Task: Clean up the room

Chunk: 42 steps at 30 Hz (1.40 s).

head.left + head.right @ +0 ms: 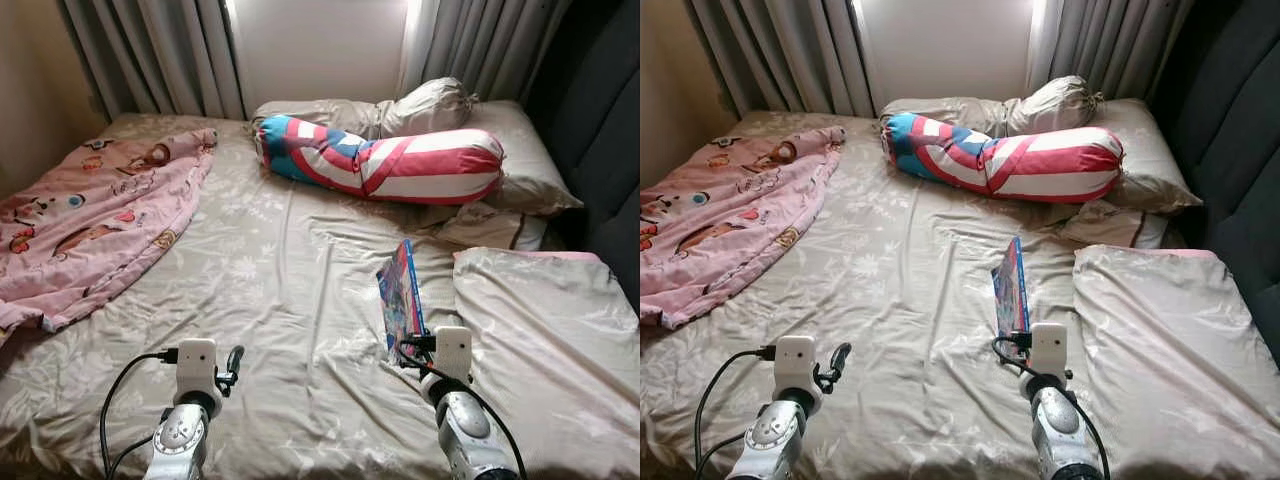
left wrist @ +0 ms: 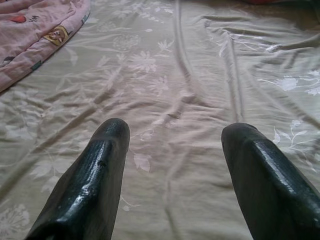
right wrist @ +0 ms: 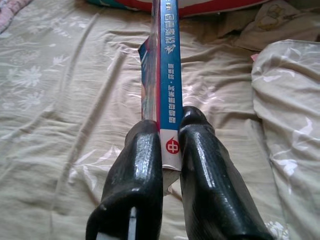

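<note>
Across the bed [image 1: 290, 290], a beige sheet printed with pale flowers, creased into long soft ridges. At the far left, a pink cartoon-print blanket [image 1: 95, 215], thin and rumpled, spilling toward the mattress edge. Near the head, a fat cylindrical bolster [image 1: 385, 160] in red, white and blue stripes, lying crosswise against beige pillows [image 1: 500, 150] (one knotted into a lump). At the right, a puffy cushion [image 1: 550, 330] in the same floral cloth, tight against a dark padded wall [image 1: 600, 130]. Behind, grey pleated curtains [image 1: 160, 50] either side of a bright panel. Between blanket and cushion, a wide open stretch of sheet. Clamped in the right gripper [image 3: 170, 145], a thin glossy book [image 3: 165, 75], blue spine with white characters, held on edge and pointing away toward the bolster, fingers closed on its near corner, just beside the cushion's left border. Low at the left, the left gripper [image 2: 175, 135], fingers [image 2: 105, 165] spread wide with nothing between, over bare sheet, well apart from the book and near the blanket's hem.
</note>
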Available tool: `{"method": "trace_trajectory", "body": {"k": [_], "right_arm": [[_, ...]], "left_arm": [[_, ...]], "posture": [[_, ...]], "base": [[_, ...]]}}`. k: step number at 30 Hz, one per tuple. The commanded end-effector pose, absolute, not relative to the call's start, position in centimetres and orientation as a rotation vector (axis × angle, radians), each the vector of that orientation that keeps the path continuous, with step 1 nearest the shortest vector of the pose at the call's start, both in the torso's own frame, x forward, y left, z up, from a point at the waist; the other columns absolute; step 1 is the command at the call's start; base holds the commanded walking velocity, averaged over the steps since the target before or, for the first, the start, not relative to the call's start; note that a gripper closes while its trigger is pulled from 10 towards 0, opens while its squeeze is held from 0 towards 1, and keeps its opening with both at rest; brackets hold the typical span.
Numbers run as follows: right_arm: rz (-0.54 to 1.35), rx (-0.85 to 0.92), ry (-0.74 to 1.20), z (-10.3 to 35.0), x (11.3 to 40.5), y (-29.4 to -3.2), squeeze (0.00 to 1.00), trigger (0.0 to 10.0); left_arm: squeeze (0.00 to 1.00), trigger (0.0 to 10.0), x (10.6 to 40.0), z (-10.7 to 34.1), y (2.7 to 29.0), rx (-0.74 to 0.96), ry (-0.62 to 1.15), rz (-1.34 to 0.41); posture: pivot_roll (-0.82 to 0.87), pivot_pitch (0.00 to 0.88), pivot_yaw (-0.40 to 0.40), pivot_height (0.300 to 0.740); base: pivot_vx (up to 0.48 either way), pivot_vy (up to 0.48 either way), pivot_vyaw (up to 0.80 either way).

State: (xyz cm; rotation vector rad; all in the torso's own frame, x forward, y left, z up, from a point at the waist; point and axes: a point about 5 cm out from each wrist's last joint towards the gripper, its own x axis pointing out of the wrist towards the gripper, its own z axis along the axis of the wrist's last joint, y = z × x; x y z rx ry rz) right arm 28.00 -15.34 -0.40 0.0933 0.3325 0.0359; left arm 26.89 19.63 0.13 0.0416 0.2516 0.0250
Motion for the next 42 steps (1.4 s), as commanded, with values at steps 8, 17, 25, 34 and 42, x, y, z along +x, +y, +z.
{"method": "trace_trajectory", "body": {"k": [8, 17, 25, 34, 42], "right_arm": [[0.037, 0.088, 0.279, 0.6, 29.0, -15.3, 0.00, 10.0], [0.029, 0.099, 0.235, 1.1, 29.1, -15.5, 0.00, 10.0], [0.030, 0.095, 0.203, 1.5, 29.3, -15.3, 0.00, 10.0], [0.028, 0.090, 0.173, 2.2, 29.7, -14.7, 0.00, 10.0], [0.025, 0.098, 0.126, 2.9, 29.7, -14.5, 0.00, 10.0]], "left_arm": [[0.00, 10.0, 26.9, 0.4, 19.7, 0.030, 0.230, 0.029], [0.00, 10.0, 26.8, 0.4, 19.7, 0.028, 0.225, 0.027], [0.00, 10.0, 26.8, 0.5, 19.8, 0.027, 0.220, 0.030], [0.00, 10.0, 26.7, 0.4, 19.9, 0.023, 0.224, 0.027], [0.00, 10.0, 26.7, 0.5, 19.8, 0.018, 0.218, 0.018]], "posture": [[-0.05, 0.026, -0.045, 0.661], [-0.05, 0.028, -0.047, 0.661], [-0.05, 0.026, -0.048, 0.661], [-0.05, 0.027, -0.048, 0.656], [-0.05, 0.028, -0.046, 0.647]], "base": [[0.000, 0.000, 0.00], [0.000, 0.000, 0.00], [0.000, 0.000, 0.00], [0.000, 0.000, 0.00], [0.000, 0.000, 0.00]]}}
